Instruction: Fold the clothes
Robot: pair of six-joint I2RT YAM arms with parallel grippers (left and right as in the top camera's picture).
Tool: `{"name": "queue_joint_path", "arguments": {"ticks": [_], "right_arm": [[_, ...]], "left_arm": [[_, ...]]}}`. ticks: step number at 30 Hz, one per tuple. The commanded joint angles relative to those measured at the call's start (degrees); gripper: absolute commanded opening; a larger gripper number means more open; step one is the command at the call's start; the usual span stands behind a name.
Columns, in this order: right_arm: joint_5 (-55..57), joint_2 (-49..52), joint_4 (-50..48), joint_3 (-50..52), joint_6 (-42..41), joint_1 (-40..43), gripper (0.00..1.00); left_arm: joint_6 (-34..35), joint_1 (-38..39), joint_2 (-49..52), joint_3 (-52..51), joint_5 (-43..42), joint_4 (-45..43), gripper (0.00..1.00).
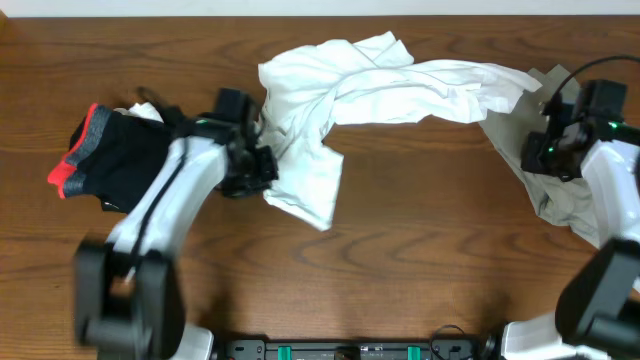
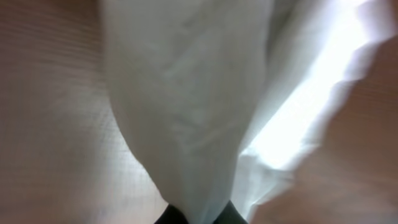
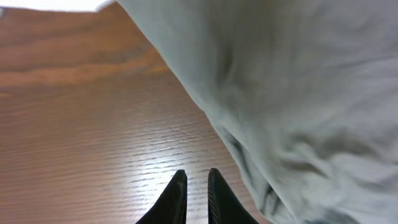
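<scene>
Left end effector (image 1: pixel 258 168) is clenched on the near left edge of the T-shirt (image 1: pixel 300 110), apparently to pull that side out for a fold. Right end effector (image 3: pixel 196 186) stands narrowly parted over bare bench (image 3: pixel 93 124), grasping nothing. Beyond, the shirt lies bunched, a twisted band stretching across the far bench toward the right side.

Under me lies a broad brown wooden table (image 1: pixel 400 230) with long streaks of grain running across it from left to right, and it fills nearly all I can see from overhead. Along its far edge runs a thin pale strip (image 1: pixel 300 6), too narrow for me to tell whether it is wall or floor. Light from above lays a soft whitish sheen (image 3: pixel 155 165) on the boards close beneath my right wrist.
</scene>
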State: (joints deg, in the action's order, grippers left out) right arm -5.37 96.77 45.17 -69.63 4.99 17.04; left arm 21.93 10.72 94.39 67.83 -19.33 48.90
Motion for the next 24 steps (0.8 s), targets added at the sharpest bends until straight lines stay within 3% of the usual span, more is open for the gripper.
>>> {"name": "queue_joint_path", "arguments": {"ticks": [1, 7, 14, 20, 24], "right_arm": [[0.6, 4.7, -1.1, 0.9, -0.2, -0.2, 0.11], [1.7, 11.8, -6.1, 0.9, -0.2, -0.1, 0.1], [10.1, 20.0, -14.5, 0.9, -0.7, 1.4, 0.14], [16.1, 23.1, -22.3, 0.7, -5.1, 7.3, 0.33], [16.1, 23.0, -21.2, -2.4, -5.2, 12.1, 0.4]], "left_arm": [[-2.3, -2.0, -9.7, 0.4, -0.6, 2.7, 0.06], [-2.8, -4.7, -19.2, 0.4, -0.6, 4.9, 0.06], [-2.8, -5.0, -20.1, 0.4, -0.6, 6.4, 0.06], [-2.9, -5.0, -19.9, 0.4, -0.5, 9.9, 0.06], [-3.1, -5.0, -19.9, 0.4, 4.2, 12.7, 0.06]]}}
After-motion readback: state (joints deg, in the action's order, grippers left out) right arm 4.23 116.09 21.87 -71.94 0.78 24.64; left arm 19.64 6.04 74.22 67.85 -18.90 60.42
